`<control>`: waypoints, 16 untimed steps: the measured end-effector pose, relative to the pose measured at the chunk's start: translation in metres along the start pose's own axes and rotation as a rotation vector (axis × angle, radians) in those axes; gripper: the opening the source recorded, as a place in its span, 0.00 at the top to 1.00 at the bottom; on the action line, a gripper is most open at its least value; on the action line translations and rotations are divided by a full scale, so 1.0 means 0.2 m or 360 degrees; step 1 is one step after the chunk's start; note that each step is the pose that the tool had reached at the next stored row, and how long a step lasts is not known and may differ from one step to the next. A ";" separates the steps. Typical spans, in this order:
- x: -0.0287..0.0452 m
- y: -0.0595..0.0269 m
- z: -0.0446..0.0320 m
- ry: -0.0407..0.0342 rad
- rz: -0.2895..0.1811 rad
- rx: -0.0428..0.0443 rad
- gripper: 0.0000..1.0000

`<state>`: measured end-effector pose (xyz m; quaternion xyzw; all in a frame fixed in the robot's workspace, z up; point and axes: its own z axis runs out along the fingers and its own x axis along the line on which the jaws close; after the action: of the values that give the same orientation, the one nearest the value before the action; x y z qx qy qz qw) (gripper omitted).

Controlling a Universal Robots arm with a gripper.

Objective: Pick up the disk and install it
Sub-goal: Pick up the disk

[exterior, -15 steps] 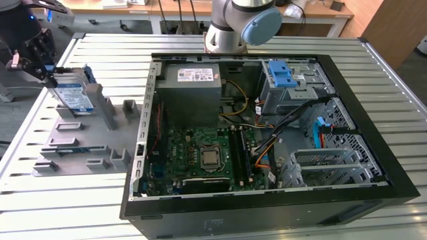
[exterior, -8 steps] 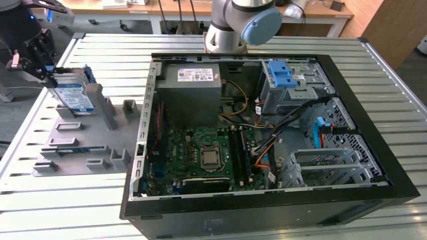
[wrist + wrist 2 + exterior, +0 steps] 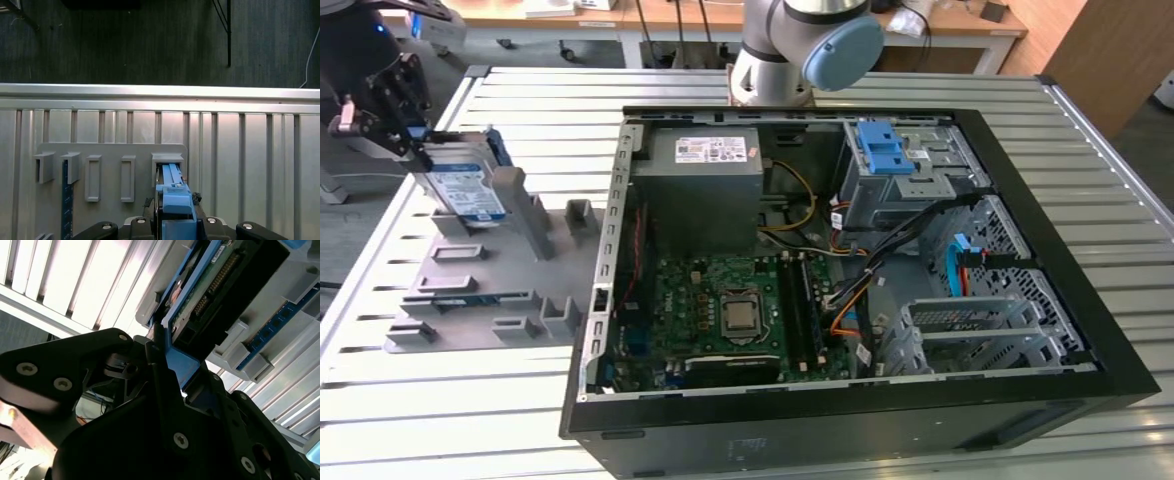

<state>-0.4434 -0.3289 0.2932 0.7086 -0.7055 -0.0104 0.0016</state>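
On the slatted table (image 3: 1067, 150), near its edge, jaws grip the disk (image 3: 464, 190) upright in the grey holder (image 3: 480, 290).

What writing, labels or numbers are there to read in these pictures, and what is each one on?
No text can be read; these carry print:
White-and-blue label on the disk: too small to read.
White sticker on the grey power-supply box: too small to read.
Markings on the green motherboard: too small to read.
Small tag on the disk's blue carrier frame, first wrist view: blurred.
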 end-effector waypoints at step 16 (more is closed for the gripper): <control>-0.002 0.002 -0.123 0.0000 0.0001 0.0001 0.64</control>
<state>-0.4434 -0.3288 0.3178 0.7084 -0.7057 -0.0102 0.0015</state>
